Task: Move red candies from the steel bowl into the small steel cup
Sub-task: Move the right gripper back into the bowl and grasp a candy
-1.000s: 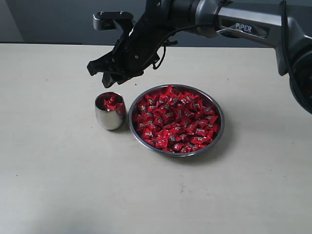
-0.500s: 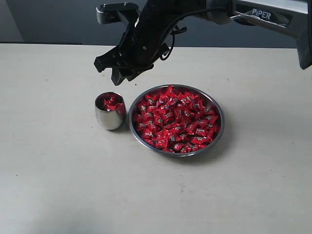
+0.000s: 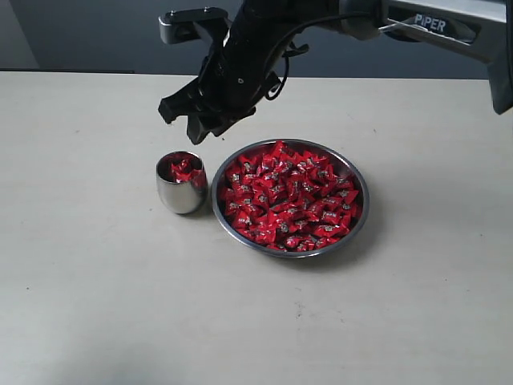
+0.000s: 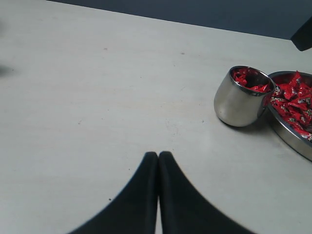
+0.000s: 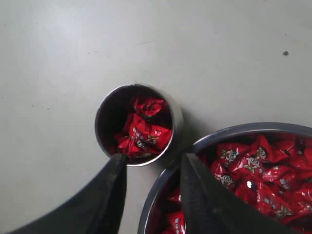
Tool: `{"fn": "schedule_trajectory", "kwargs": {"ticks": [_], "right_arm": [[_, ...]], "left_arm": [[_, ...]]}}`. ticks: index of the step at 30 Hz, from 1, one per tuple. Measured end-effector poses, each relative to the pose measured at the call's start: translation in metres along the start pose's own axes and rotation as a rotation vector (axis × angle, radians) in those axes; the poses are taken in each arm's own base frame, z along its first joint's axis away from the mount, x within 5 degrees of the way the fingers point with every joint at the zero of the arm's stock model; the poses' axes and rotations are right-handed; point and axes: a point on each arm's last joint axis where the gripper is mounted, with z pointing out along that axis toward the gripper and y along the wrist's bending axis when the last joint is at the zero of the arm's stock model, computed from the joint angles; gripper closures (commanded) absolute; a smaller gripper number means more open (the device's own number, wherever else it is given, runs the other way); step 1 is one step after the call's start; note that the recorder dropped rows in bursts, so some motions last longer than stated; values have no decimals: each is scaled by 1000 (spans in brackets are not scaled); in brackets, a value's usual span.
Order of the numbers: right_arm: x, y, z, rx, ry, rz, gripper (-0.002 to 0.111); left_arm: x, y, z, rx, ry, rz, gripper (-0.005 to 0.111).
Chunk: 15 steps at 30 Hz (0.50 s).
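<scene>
Exterior view first: the steel bowl [image 3: 218,210] sits about mid-table, piled with red candies [image 3: 288,196]. The small steel cup [image 3: 182,191] stands upright right beside it, on the left of this view, with a few of the red candies already inside. I can't tell if the two rims actually touch. The right gripper [image 3: 183,122] hangs in the air above and a bit behind the cup, clear of both cup and bowl. Its jaws are spread apart with nothing between them. The table [image 3: 96,281] is a plain pale surface.

Left wrist view: the left gripper [image 4: 158,158] has its two dark fingers pressed together, holding nothing, well above bare table [image 4: 97,97]. It's well apart from the cup [image 4: 236,105] and the bowl [image 4: 292,139], which show up off to one side with the candies [image 4: 292,97] visible in both.

Right wrist view: looking straight down past the right gripper [image 5: 152,163], fingers [image 5: 114,185] parted and empty. The cup [image 5: 174,111] is just beyond the tips with several candies [image 5: 146,134] in it. The bowl [image 5: 219,134] is close next to it, with its candies [image 5: 253,165] heaped up
</scene>
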Motion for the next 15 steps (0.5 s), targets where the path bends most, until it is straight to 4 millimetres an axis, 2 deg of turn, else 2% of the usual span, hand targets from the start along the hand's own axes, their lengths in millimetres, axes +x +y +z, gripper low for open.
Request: {"fn": "schedule_trajectory", "kwargs": {"ticks": [4,8,15], "right_arm": [[3,1,-4,2,30,-15,71],[4,3,-19,22,29,-39,71],[22,7,-40,59,19,-52,71]], "left_arm": [[0,0,0,0,0,0,106],[0,0,0,0,0,0,106],[0,0,0,0,0,0,106]]}}
